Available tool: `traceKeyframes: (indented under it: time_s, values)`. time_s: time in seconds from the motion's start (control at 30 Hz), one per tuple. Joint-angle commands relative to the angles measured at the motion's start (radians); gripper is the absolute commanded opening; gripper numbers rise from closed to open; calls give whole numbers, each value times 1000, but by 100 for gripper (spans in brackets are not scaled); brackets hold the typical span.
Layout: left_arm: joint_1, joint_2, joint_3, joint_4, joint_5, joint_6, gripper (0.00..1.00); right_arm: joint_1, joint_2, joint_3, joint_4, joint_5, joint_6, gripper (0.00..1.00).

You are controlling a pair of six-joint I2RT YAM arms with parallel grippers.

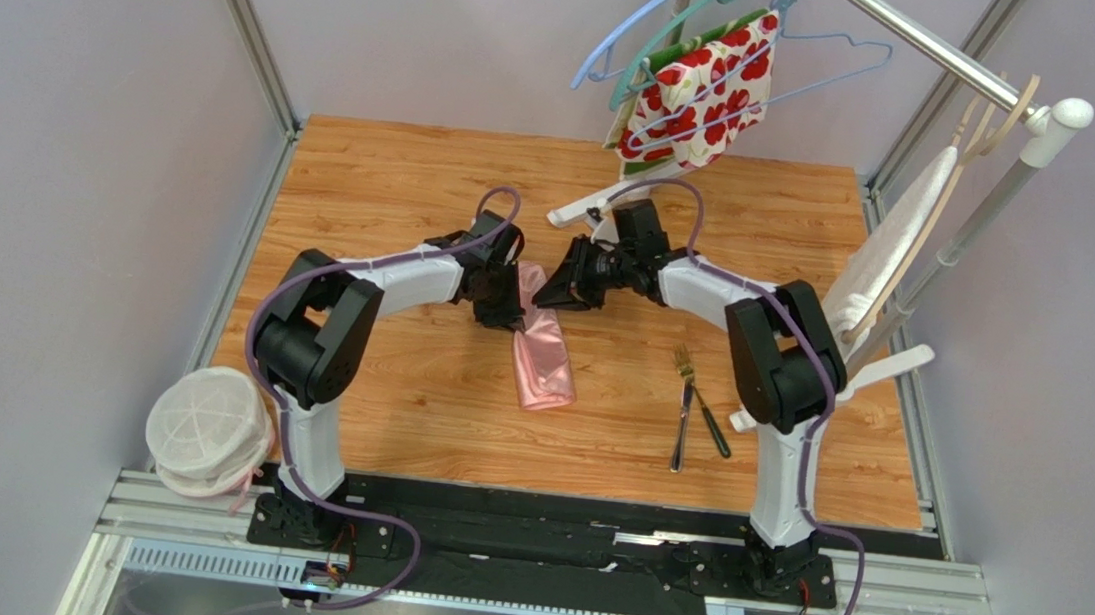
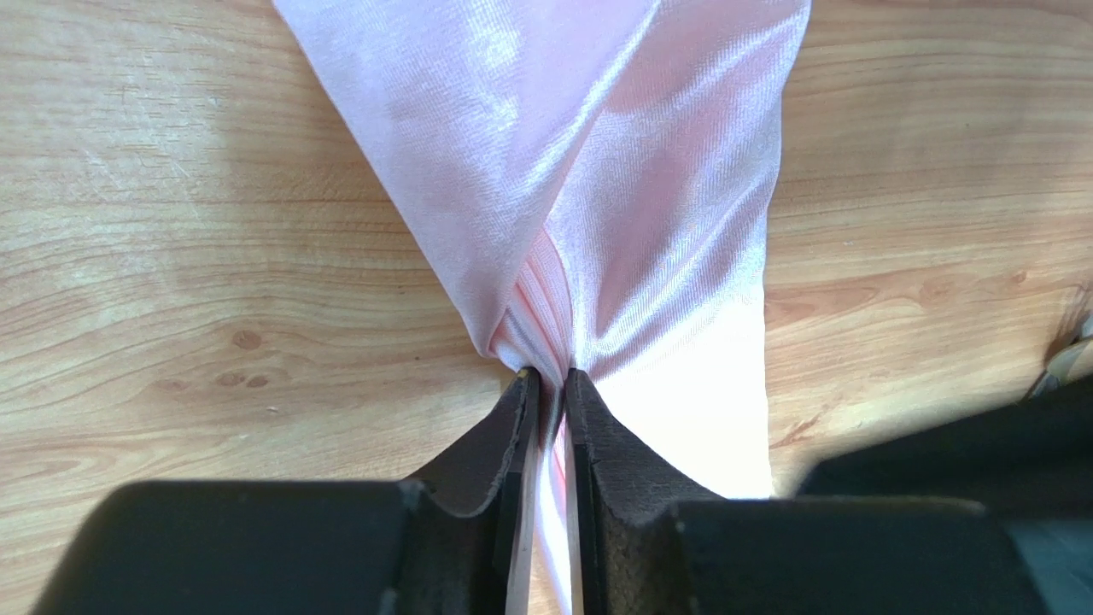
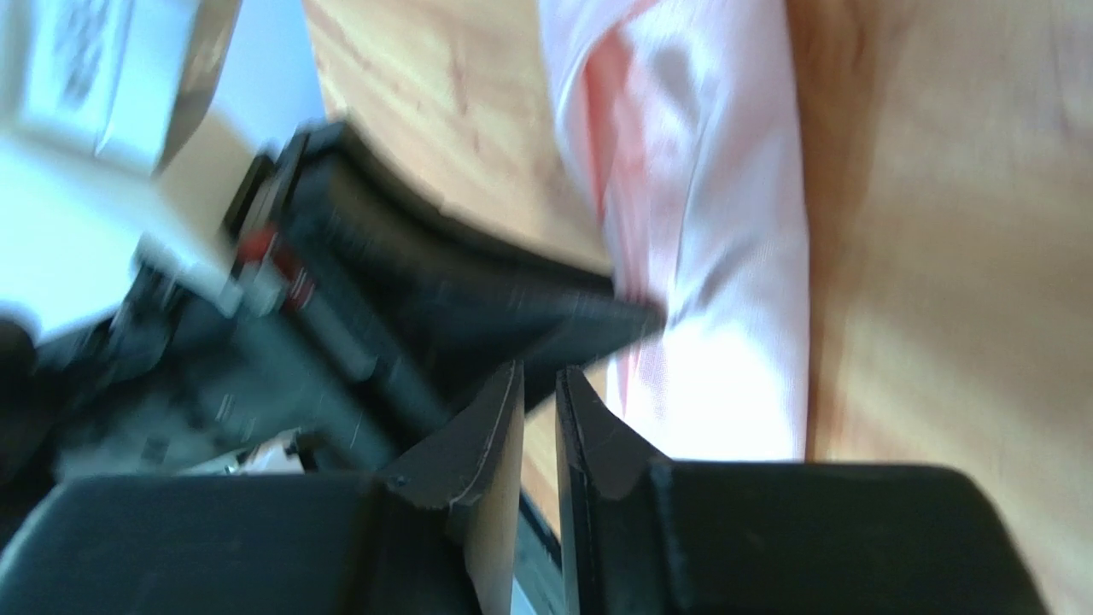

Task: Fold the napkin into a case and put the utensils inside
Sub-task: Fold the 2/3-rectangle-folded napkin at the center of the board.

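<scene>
The light-pink napkin [image 1: 545, 356] lies as a narrow folded strip mid-table. My left gripper [image 1: 504, 308] is at its left edge, about midway along; in the left wrist view that gripper [image 2: 545, 376] is shut on a bunched fold of the napkin [image 2: 577, 154]. My right gripper [image 1: 546, 296] hovers just right of the far end. In its wrist view the right gripper [image 3: 539, 374] stands slightly open with only wood showing in the gap, the napkin [image 3: 719, 231] just beyond it. The utensils, a fork [image 1: 682, 404] and a dark thin piece [image 1: 711, 418], lie to the napkin's right.
A red-and-white floral cloth [image 1: 702, 97] hangs on hangers from a rail [image 1: 926, 43] at the back. A white cloth [image 1: 887, 265] hangs on the rack at right. A white mesh bowl-like object [image 1: 207, 430] sits off the table's near left corner.
</scene>
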Motion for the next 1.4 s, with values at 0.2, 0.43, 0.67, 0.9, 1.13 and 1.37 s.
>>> traceKeyframes:
  time_s: [0.2, 0.43, 0.67, 0.9, 1.13, 1.37]
  values:
    - [-6, -50, -71, 42, 9, -22, 13, 51, -170, -227, 16, -13, -92, 13]
    - [-6, -53, -90, 57, -1, -39, 11, 110, -166, -297, 99, -5, -41, 6]
    - [-6, -59, -96, 65, 5, -46, 10, 130, -100, -326, 206, 30, 3, 4]
    - [-6, -76, -100, 60, -11, -33, 6, 125, -95, -354, 299, -34, 36, 2]
    - [-9, -83, -119, 65, -26, -20, 7, 101, -274, -342, 49, 2, -130, 5]
    - [-15, -128, -88, 17, -17, 3, 28, 70, -244, -371, 61, 15, -164, 9]
